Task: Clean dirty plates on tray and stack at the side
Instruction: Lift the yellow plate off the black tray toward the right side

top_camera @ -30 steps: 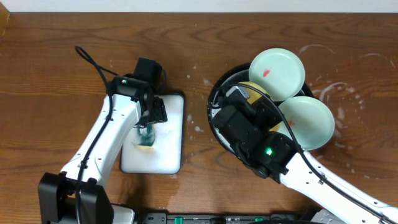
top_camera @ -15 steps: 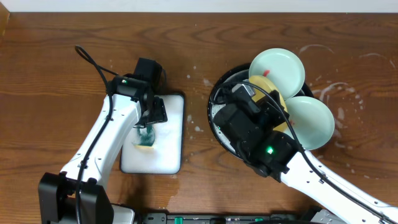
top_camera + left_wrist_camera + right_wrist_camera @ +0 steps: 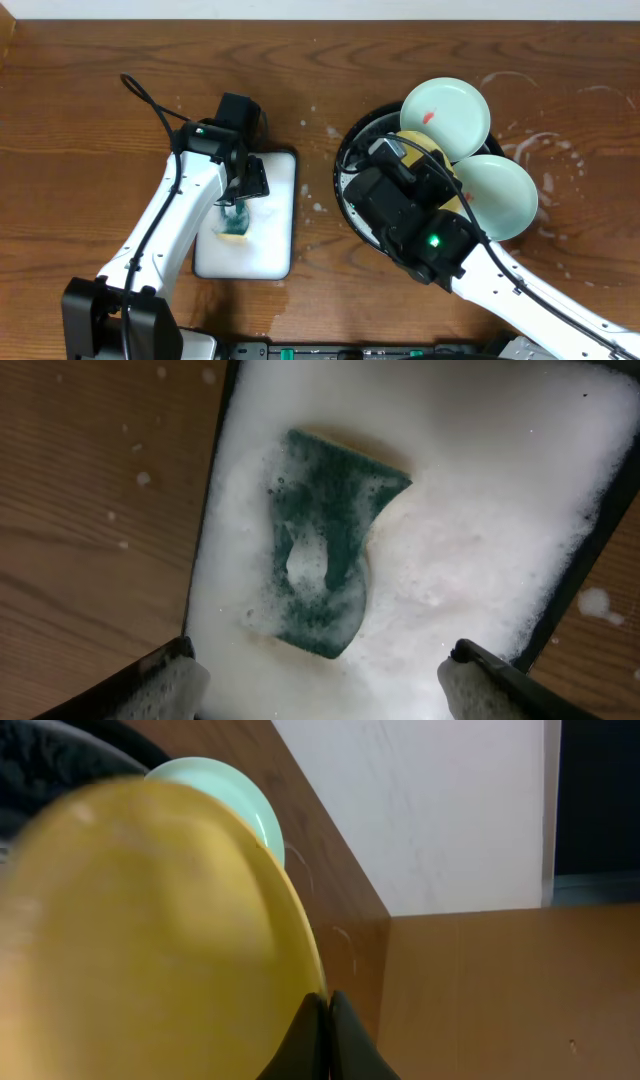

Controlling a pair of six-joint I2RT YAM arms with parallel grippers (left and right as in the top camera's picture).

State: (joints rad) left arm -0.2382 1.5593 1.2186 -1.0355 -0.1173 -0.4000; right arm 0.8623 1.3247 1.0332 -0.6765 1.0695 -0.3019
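The yellow plate is tilted over the black tray, mostly hidden under my right arm. My right gripper is shut on its rim; in the right wrist view the two fingertips pinch the edge of the yellow plate. One mint plate with a red smear lies on the tray's far rim and also shows in the right wrist view. The other mint plate lies at the tray's right. My left gripper is open, foam on its pads, above the green sponge.
The white rectangular dish full of foam holds the sponge at centre left. Foam drops and wet streaks mark the wooden table right of the tray. A black cable runs over my left arm.
My right gripper and the yellow plate shifted slightly over the tray, more yellow showing half a second ago than now. The left arm has not moved.
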